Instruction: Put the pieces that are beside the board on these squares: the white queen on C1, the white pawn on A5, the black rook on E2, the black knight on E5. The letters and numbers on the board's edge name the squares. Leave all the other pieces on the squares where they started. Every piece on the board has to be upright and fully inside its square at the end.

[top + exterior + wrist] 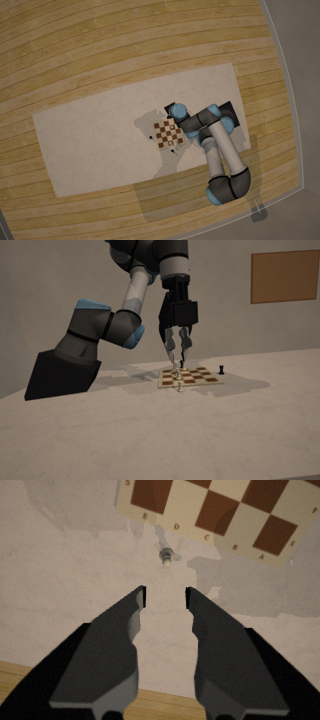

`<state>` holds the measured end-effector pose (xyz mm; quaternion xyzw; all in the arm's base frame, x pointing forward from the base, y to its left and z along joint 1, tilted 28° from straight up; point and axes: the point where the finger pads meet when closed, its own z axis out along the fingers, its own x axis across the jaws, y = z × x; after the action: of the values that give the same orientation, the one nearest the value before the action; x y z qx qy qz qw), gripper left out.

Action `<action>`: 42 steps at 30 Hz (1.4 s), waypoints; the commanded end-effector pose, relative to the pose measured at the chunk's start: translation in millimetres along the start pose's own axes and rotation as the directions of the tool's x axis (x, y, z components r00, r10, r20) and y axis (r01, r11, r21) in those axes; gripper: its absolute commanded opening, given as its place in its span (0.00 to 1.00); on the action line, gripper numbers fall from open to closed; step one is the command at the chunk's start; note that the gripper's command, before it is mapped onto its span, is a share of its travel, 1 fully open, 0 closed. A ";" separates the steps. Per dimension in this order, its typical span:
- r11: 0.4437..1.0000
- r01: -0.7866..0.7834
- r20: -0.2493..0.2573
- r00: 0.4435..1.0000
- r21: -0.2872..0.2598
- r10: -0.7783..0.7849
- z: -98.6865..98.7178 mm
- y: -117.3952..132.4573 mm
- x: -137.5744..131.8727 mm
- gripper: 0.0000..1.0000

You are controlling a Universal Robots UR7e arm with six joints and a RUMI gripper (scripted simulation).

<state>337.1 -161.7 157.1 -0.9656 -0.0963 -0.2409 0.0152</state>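
The chessboard (156, 126) (196, 382) (225, 510) lies on the pale table. A small white piece, by its look the pawn (180, 387) (166, 557), stands on the table just off the lettered edge of the board. My gripper (165, 588) (177, 360) (169, 107) hangs above the table beside that edge. Its fingers are narrowed with a gap and hold nothing, and the pawn is just beyond the fingertips. The black rook (221, 369) (150, 137) stands off one side of the board. The black knight (172, 151) stands off the far edge. Which white piece on the board is the queen I cannot tell.
Several white pieces (178, 374) (173, 132) stand on the board near the gripper's side. The arm's black base block (62, 376) (230, 108) sits on the table close by. An orange panel (284, 276) hangs on the wall.
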 end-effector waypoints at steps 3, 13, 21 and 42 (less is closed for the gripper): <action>1.000 -0.003 -0.001 1.000 0.001 0.003 0.5 0.3 -0.5 0.20; 1.000 -0.003 0.000 1.000 0.005 0.003 3.4 -1.0 -0.8 0.20; 1.000 -0.003 0.000 1.000 0.005 0.003 7.7 -1.2 -0.6 0.20; 1.000 -0.003 0.001 1.000 0.005 0.003 35.3 -1.1 0.0 0.20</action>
<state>348.1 -158.7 135.0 -0.9656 -0.0957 -0.2410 0.0180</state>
